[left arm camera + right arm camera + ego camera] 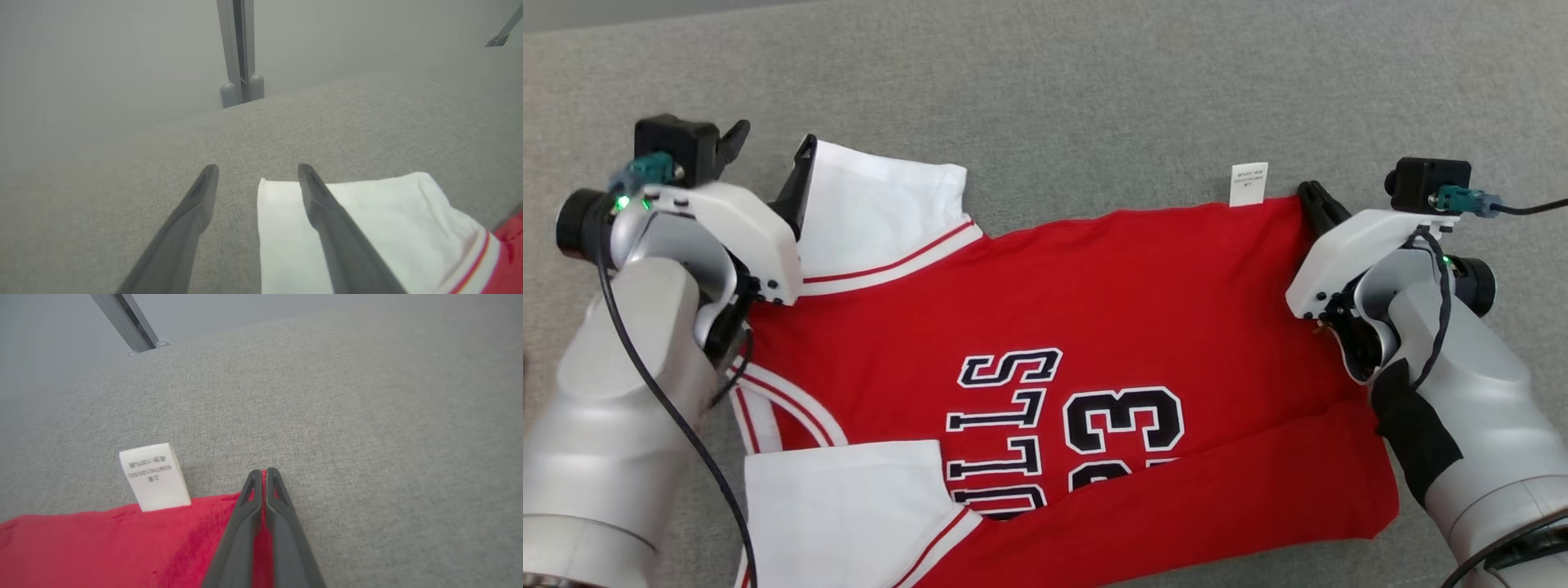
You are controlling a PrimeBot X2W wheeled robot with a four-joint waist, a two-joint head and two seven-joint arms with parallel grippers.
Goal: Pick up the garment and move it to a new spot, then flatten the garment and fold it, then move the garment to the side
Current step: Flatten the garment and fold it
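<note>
The garment [1094, 327] is a red jersey with white sleeves and black lettering, spread on the grey cloth surface. My right gripper [263, 473] is shut on the garment's far hem corner [229, 522], red cloth pinched between its fingers; it sits at the garment's right edge [1311, 200]. My left gripper [257, 169] stands open at the far white sleeve [367, 228], one finger [327, 212] over the sleeve's edge and the other [196, 208] over bare surface. From the head view it sits at the sleeve's left side [772, 151].
A white care label [1248, 184] sticks out from the hem, also near the right fingers [153, 477]. The grey surface [1094, 98] stretches beyond the garment. A grey metal post [239, 53] rises past the far edge, and another post [126, 322] stands there too.
</note>
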